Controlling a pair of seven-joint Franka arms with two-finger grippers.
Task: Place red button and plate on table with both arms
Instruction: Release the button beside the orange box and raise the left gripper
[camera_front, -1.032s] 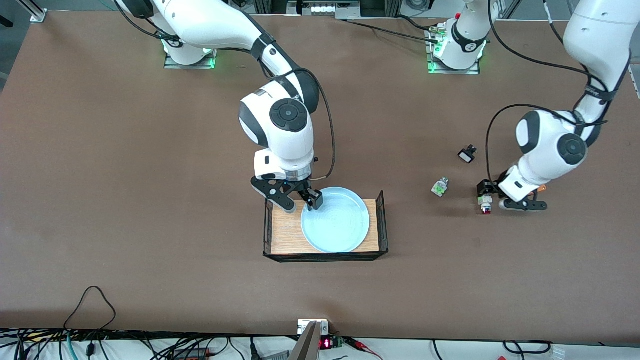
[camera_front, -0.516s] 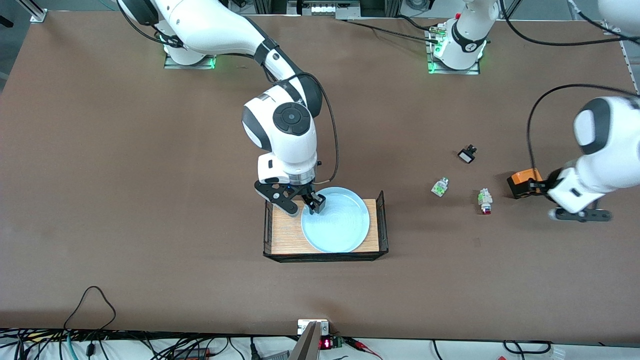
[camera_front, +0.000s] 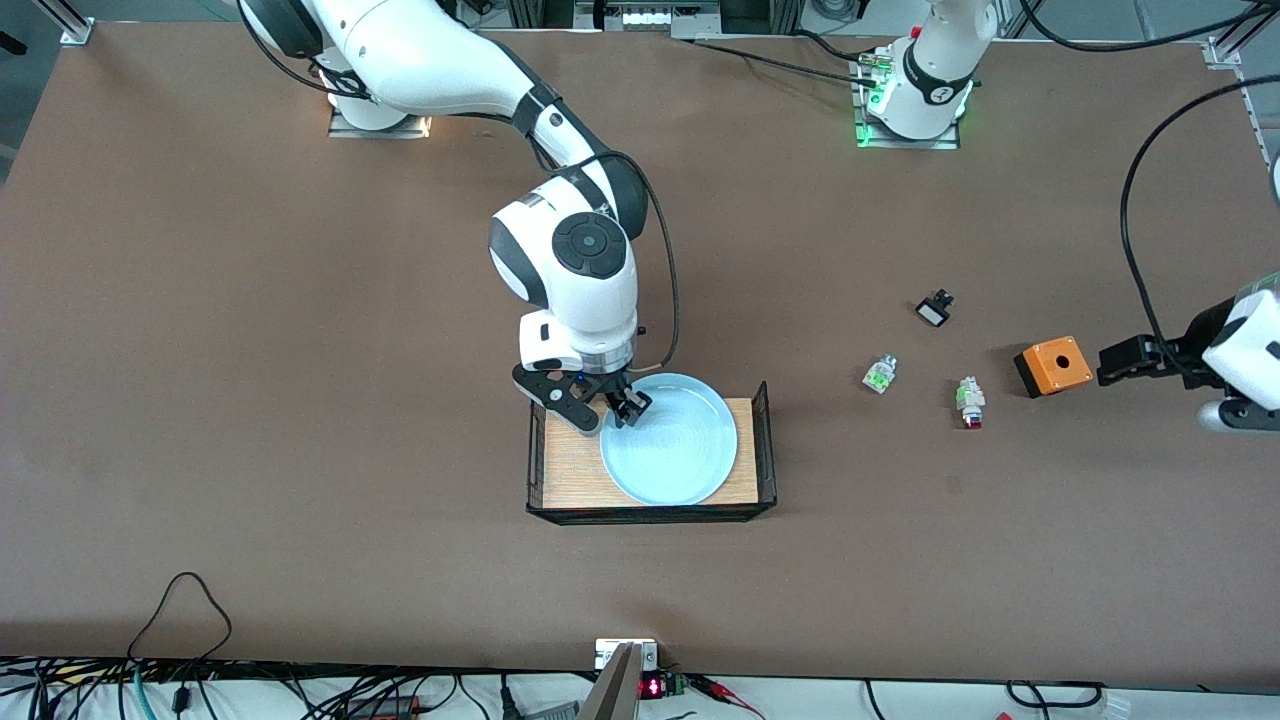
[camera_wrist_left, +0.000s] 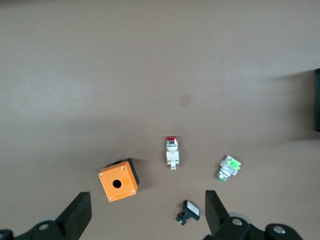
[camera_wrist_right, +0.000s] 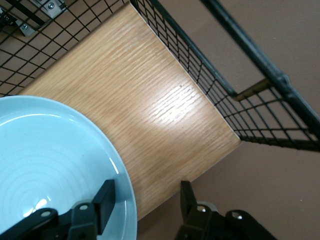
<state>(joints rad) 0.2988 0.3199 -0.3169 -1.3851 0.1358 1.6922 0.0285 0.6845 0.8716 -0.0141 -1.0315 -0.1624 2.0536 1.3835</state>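
The light blue plate lies on a wood-board tray with black wire ends. My right gripper is open at the plate's rim, on the side toward the right arm's end of the table. In the right wrist view one finger is over the plate and the other is outside the rim. The red button lies on the table, red cap toward the front camera. My left gripper is open and empty, away from the button toward the left arm's end. The left wrist view shows the gripper and the button.
An orange box with a round hole sits between the red button and my left gripper. A green-capped part and a black-and-white part lie near the button. Wire walls close the tray's ends.
My left gripper has pulled away from the red button toward the left arm's end, leaving the button on the table and uncovering the orange box. My right gripper has shifted slightly at the plate's rim.
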